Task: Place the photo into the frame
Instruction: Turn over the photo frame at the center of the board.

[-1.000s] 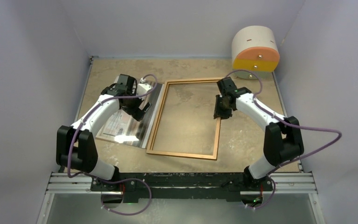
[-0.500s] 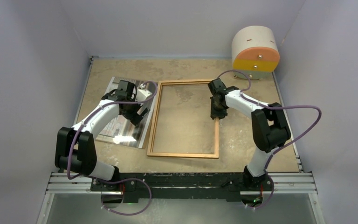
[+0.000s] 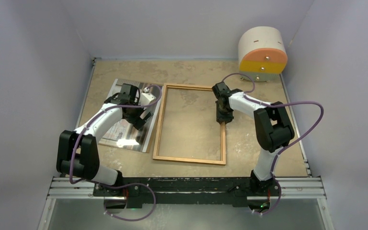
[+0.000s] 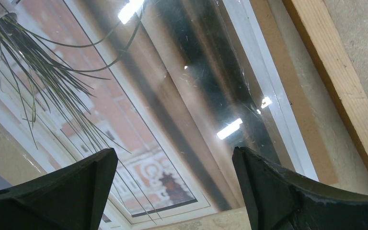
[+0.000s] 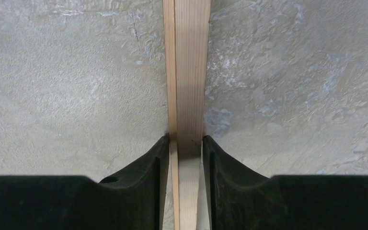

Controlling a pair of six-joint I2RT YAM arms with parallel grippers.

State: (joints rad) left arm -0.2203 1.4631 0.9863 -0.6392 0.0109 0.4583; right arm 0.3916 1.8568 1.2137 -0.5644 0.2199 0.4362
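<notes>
The frame is a thin orange-brown wooden rectangle lying flat on the table's middle. My right gripper is opening around its right rail; in the right wrist view the rail is still between both fingers. The photo, a glossy print with a window and a plant, lies flat just left of the frame. My left gripper hovers open and empty over the photo's right part. In the left wrist view the photo fills the space between the gripper's spread fingers. The frame's left rail runs along the right.
A brown board strip shows under the photo's right edge. A round white, orange and yellow drawer cabinet stands at the back right corner. Grey walls close in three sides. The metal rail with the arm bases runs along the near edge.
My right gripper has turned the frame and squared it, and its left rail is still close beside the photo. My left gripper moved a little nearer over the photo, then held still.
</notes>
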